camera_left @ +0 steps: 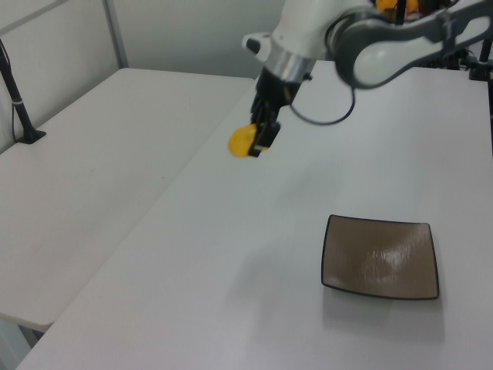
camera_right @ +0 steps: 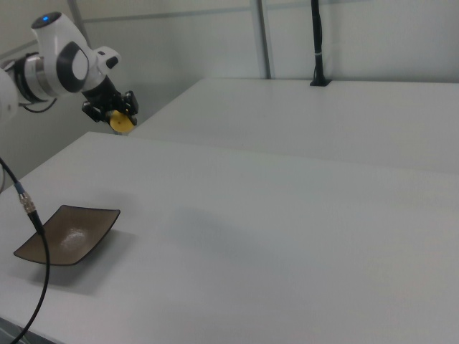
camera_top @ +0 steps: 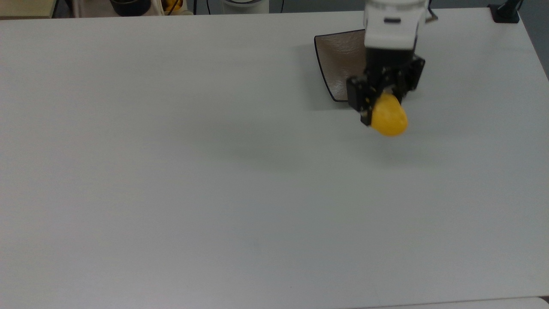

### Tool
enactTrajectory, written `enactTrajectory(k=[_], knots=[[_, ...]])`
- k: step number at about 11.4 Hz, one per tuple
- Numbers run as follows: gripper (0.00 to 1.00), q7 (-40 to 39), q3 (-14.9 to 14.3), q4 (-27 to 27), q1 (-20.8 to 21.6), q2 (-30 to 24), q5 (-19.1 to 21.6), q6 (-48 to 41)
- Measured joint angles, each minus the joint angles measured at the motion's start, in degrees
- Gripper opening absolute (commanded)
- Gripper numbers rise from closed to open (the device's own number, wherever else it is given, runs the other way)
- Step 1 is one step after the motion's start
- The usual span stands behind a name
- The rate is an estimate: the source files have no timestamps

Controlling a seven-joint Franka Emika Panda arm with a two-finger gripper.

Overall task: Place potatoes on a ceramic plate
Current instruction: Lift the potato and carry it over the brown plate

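Top view: one yellow potato [camera_top: 388, 120] is clamped between the two black fingers of the gripper [camera_top: 380, 99], which is the one gripper in the scene, and most of the potato sticks out past the fingertips. One square brown ceramic plate [camera_top: 339, 60] lies on the white table [camera_top: 171, 171]. The gripper and the white wrist above it cover the plate's right part in the top view, so only its left side and dark rim are plain there. The arm itself is cut off by the top edge of the top view.

In the left view the potato [camera_left: 243, 142] hangs well clear of the tabletop, high above it, with the gripper [camera_left: 263, 141] closed on it, and the plate [camera_left: 380, 257] lies whole and bare (nothing rests on it) well apart, toward the left view's lower right. The right view shows the same: potato [camera_right: 121, 122] held aloft in the gripper [camera_right: 115, 115], plate [camera_right: 68, 234] low on the right view's left, crossed at one corner by a dark cable [camera_right: 29, 236].

No writing or label can be read on anything. One blue light [camera_right: 47, 18] glows on the arm's wrist.
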Motion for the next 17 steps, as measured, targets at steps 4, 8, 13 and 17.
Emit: enactTrajectory(k=[4, 8, 13, 17], knots=[[0.00, 2.78, -0.07, -8.53, -2.16, -17.01, 3.84, -21.63], [0.00, 3.05, 0.00, -17.14, -2.22, -25.83, 8.84, -32.57], [0.00, 12.04, 0.52, -24.96, 1.10, -25.75, 12.63, -32.14], [0.00, 22.83, 4.16, -35.96, 3.68, -24.91, 12.73, -16.95]])
